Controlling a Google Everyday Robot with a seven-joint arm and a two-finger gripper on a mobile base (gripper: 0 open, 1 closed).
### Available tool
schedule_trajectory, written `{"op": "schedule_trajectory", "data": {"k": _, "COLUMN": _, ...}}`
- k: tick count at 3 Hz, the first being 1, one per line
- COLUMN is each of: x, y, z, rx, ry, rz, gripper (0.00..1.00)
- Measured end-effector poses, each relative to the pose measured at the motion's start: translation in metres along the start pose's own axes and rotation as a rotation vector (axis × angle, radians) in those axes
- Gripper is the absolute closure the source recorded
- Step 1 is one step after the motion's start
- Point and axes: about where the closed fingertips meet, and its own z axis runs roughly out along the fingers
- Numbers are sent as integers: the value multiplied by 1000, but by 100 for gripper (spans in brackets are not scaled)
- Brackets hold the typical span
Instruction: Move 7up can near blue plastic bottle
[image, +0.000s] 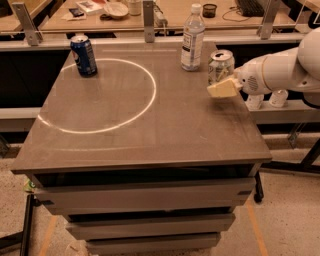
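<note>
7up can in jaws, beside bottle

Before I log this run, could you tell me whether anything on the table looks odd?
Nothing stands out. The 7up can, held by the gripper near the right edge of the table, is upright beside the blue plastic bottle; the dark blue soda can is upright too. No spill shows.

Table, bottle, blue can, claw gripping 7up
</note>
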Motion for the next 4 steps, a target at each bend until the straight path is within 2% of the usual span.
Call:
{"op": "schedule_trajectory", "data": {"k": 1, "x": -2, "y": -42, "z": 11, "rx": 63, "ry": 20, "rz": 46, "gripper": 100}}
{"op": "schedule_trajectory", "data": {"k": 2, "x": -14, "y": -70, "z": 29, "rx": 89, "ry": -2, "rz": 74, "gripper": 100}}
{"op": "schedule_trajectory", "data": {"k": 3, "x": -28, "y": -85, "z": 54, "rx": 77, "ry": -18, "rz": 73, "gripper": 100}}
{"op": "schedule_trajectory", "data": {"k": 4, "x": -32, "y": -92, "z": 78, "rx": 54, "ry": -24, "rz": 65, "gripper": 100}}
